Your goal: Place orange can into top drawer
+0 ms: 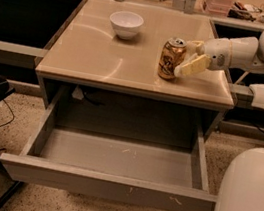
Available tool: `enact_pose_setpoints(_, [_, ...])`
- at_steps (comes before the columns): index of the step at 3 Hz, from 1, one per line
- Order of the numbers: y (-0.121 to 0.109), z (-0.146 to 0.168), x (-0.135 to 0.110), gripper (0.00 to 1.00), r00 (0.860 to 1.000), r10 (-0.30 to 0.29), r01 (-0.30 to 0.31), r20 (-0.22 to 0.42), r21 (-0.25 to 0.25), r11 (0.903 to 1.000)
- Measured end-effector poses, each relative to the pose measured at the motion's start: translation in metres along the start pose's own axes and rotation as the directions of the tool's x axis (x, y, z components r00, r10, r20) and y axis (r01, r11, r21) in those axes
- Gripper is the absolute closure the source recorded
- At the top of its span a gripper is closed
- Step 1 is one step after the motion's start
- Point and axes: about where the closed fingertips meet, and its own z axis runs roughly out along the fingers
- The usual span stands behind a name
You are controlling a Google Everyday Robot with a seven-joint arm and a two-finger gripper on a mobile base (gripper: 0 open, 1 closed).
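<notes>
You're at the grasp: the can [171, 58] stands upright on the table [95, 55], and the gripper [187, 56] sits against its right side, fingers apart. Next, close squarely on it, lift clear, then bring it forward over the open drawer [107, 187].

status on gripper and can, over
Gripper open, right beside the orange can. Can upright on the tabletop, not lifted. Top drawer open below. White bowl off the path.
</notes>
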Motion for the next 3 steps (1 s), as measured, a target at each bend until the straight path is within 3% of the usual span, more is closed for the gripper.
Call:
enact_pose_setpoints(1, [0.0, 0.0, 0.0, 0.0, 1.0, 0.0, 0.0, 0.0, 0.0, 1.0])
enact_pose_setpoints(2, [0.0, 0.0001, 0.0, 0.17, 1.0, 0.0, 0.0, 0.0, 0.0, 1.0])
enact_pose_setpoints(3, [0.0, 0.0001, 0.0, 0.41, 1.0, 0.0, 0.0, 0.0, 0.0, 1.0])
